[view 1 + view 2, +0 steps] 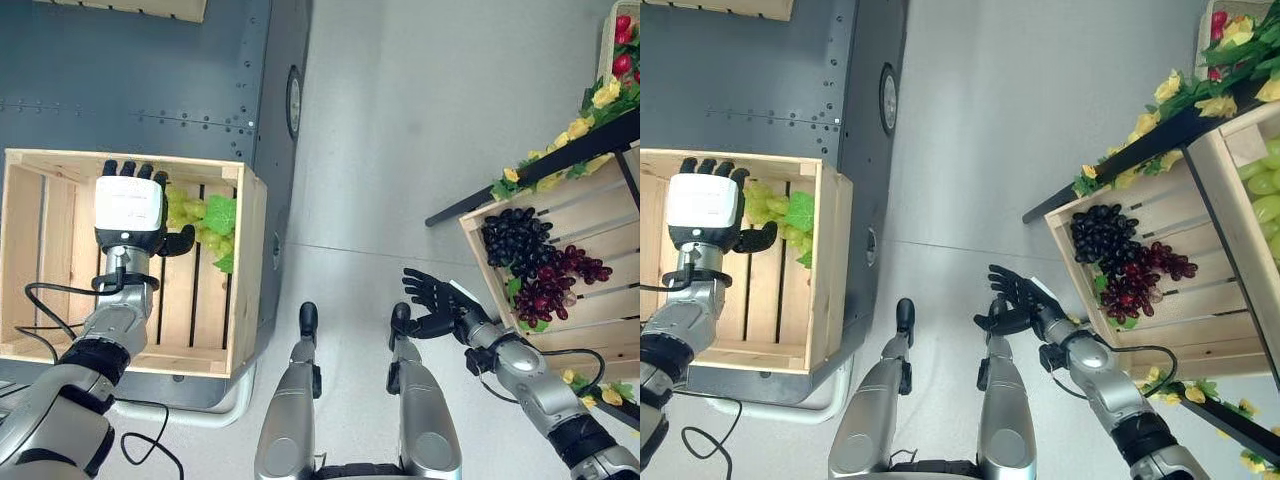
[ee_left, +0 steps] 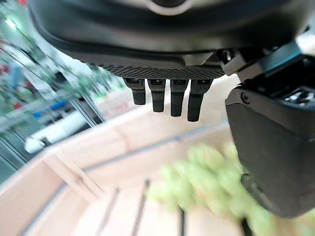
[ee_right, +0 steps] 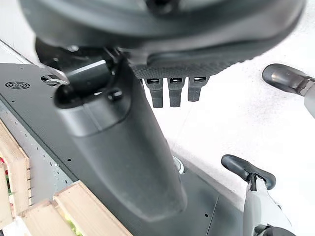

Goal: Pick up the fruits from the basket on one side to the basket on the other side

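Silver-grey arms, dark hands, white-backed left hand (image 1: 130, 205)

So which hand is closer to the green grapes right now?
Left. The left hand hangs open over the wooden crate, right beside the green grapes. The right hand is open above the floor, near the crate with the dark grapes.
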### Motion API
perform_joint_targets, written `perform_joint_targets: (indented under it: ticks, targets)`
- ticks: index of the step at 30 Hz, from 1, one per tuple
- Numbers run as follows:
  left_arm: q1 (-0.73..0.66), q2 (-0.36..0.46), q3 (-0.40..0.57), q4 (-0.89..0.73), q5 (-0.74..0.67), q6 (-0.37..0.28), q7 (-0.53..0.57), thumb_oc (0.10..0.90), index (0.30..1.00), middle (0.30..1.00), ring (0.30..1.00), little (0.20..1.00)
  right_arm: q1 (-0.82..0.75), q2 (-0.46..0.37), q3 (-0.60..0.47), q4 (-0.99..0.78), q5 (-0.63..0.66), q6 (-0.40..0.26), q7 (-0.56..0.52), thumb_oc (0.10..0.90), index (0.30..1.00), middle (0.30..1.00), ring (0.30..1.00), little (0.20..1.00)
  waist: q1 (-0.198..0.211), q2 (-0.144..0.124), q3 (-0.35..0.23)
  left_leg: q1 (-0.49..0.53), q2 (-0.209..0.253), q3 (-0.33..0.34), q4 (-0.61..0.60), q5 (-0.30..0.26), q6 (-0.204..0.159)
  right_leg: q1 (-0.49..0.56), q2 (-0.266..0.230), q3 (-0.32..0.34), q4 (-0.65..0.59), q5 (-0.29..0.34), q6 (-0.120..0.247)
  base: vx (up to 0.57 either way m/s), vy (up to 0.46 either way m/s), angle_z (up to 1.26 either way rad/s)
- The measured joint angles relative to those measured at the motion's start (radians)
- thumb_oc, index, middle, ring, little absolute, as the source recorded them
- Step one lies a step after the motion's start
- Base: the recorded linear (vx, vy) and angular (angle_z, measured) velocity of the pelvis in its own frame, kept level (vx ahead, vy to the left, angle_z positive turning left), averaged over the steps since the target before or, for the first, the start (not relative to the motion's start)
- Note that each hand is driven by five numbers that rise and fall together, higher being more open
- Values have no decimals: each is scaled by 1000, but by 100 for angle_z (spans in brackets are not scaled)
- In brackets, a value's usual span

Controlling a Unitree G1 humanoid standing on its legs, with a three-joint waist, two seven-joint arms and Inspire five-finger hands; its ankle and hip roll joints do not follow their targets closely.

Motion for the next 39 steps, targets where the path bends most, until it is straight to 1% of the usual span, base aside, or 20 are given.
perform_joint_targets:
  ticks: [2, 4, 7, 9, 11, 13, 18, 24, 29, 39]
  targets:
    - [0, -5, -21, 0, -2, 0, -6, 800, 900, 900, 900, 900, 3, 0, 4, 0, 0, 0, 0, 800, 900, 900, 900, 900, -3, -8, 4, -1, 0, 1, -1, 0, 0, -2, 1, 2, 0, 0, 0, 1, -4, -2]
    - [1, -9, -20, 0, -11, 1, -1, 800, 900, 900, 900, 900, 5, 0, 8, 0, 0, 0, -1, 800, 900, 900, 900, 900, -2, -8, 4, -1, 0, 1, -3, 0, 0, -3, 0, 0, 0, 0, 0, 0, 0, 0]
    - [5, -9, -3, 0, -31, 2, 58, 800, 900, 900, 900, 900, 4, 1, 10, 0, 0, 0, -2, 800, 900, 900, 900, 900, 5, -8, 4, -1, 1, 3, -5, 0, 0, -2, 0, -4, 0, -1, -1, 4, -20, 2]
    - [29, -17, 46, -2, -41, 2, 133, 800, 900, 900, 900, 900, 3, 4, 10, -1, 0, 0, -9, 800, 900, 900, 900, 900, 5, -8, 4, -1, 2, 3, -5, 0, 0, -1, 0, -5, 0, -1, -1, 0, 0, 0]
    - [42, -17, 73, -2, -41, 2, 169, 800, 900, 900, 900, 900, 4, 5, 9, -1, 0, 0, -9, 800, 900, 900, 900, 900, 5, -8, 4, -1, 2, 3, -3, 0, 0, 0, 1, -5, 0, -1, -1, 0, 0, 0]
    - [63, -19, 102, -19, -35, 1, 175, 800, 900, 900, 900, 900, 7, 8, 8, -1, 0, 0, -10, 800, 900, 900, 900, 900, 5, -8, 4, -1, 2, 2, -2, 0, 0, 0, 1, -6, 1, -1, -1, 0, 0, 0]
    - [68, -19, 101, -26, 6, 1, 139, 800, 900, 900, 900, 900, 10, 10, 9, -1, 0, 0, -10, 800, 900, 900, 900, 900, 7, -8, 4, -1, 3, 2, -2, 1, 0, 1, 1, -7, 2, -1, -1, 0, 0, 0]
    - [54, -19, 76, -16, 27, -1, 2, 800, 900, 900, 900, 900, 7, 10, 8, -5, 0, 0, -20, 800, 900, 900, 900, 900, 2, -8, 4, -1, 2, 3, -5, 1, 0, -1, 1, -5, 0, -1, -1, 3, 11, 0]
    - [7, -17, 13, -10, 29, -1, -31, 800, 900, 900, 900, 900, 0, 10, 9, -7, 0, 0, -20, 800, 900, 900, 900, 900, 2, -8, 4, -3, 2, 4, -6, 1, 0, -4, 1, -5, 0, -1, -1, 4, 6, 0]
    - [-13, -19, -13, -7, 25, -3, -49, 800, 900, 900, 900, 900, -11, 10, 13, -7, 0, 0, -30, 800, 900, 900, 900, 900, 2, -9, 4, -14, 4, 13, -4, 1, 0, -14, 2, -4, 1, -1, -1, 0, 0, 0]
